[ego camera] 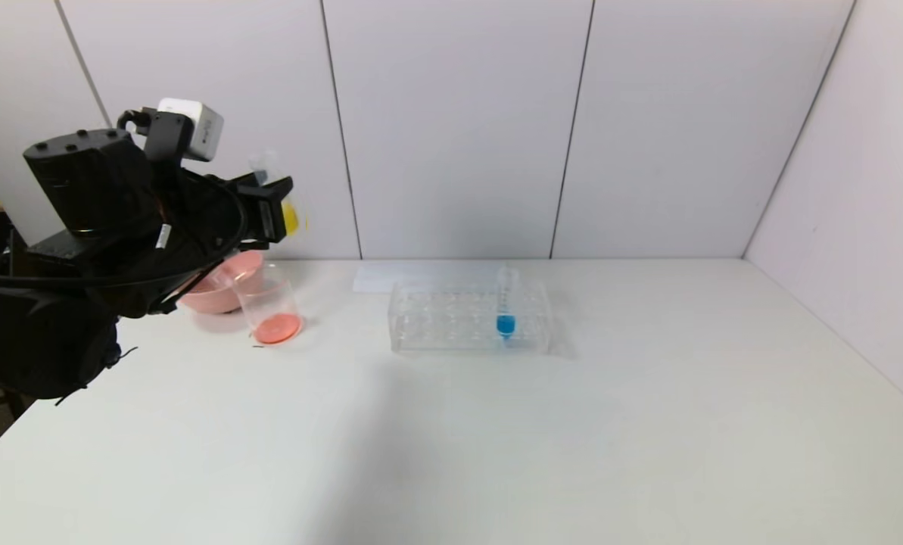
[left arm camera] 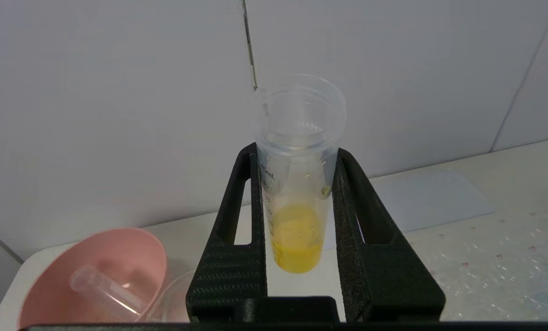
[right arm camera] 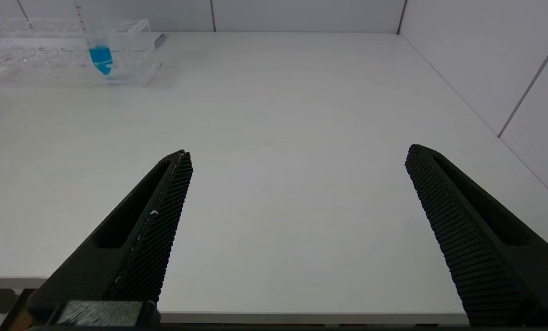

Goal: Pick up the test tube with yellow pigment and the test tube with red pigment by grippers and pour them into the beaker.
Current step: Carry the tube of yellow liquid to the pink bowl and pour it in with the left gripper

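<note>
A white table [ego camera: 496, 439] is seen in front of grey wall panels [ego camera: 451, 121]. A clear rack [ego camera: 451, 325] is set on it, and a tube with blue liquid [ego camera: 505, 306] is stood upright in the rack. A pink bowl [ego camera: 220, 291] is placed near the wall, with an empty clear tube [left arm camera: 104, 294] laid inside it.

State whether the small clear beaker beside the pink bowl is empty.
Not empty: the small clear beaker holds a shallow orange-red layer of liquid at its bottom.

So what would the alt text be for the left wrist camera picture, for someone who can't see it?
The left gripper holds a clear tube upright between its black jaws, with yellow liquid at the bottom. Below it a pink bowl holds an empty tube, on a white table against a white wall.
</note>
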Controlling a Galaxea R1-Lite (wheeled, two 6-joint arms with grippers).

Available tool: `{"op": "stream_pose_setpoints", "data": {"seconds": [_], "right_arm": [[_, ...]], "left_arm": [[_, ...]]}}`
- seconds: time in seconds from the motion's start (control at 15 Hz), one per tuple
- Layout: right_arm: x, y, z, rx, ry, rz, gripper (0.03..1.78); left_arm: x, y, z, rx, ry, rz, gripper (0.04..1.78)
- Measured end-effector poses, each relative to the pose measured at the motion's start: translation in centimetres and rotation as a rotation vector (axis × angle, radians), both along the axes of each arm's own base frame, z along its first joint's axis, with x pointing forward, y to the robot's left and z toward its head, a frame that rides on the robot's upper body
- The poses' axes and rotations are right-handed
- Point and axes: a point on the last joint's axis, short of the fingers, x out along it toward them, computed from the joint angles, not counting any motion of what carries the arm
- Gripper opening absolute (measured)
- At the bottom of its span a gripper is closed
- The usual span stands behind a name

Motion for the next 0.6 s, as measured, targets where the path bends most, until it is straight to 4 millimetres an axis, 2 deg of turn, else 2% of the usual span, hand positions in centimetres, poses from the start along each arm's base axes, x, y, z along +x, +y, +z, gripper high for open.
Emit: {"op": "stream_pose_setpoints", "data": {"seconds": [0.6], "right_arm": [[0.0,0.0,0.0,0.000,0.000,-0.001,1.70]], "left_arm": [[0.7,5.2,-0.8,0.013,0.027,0.094,0.44]]}}
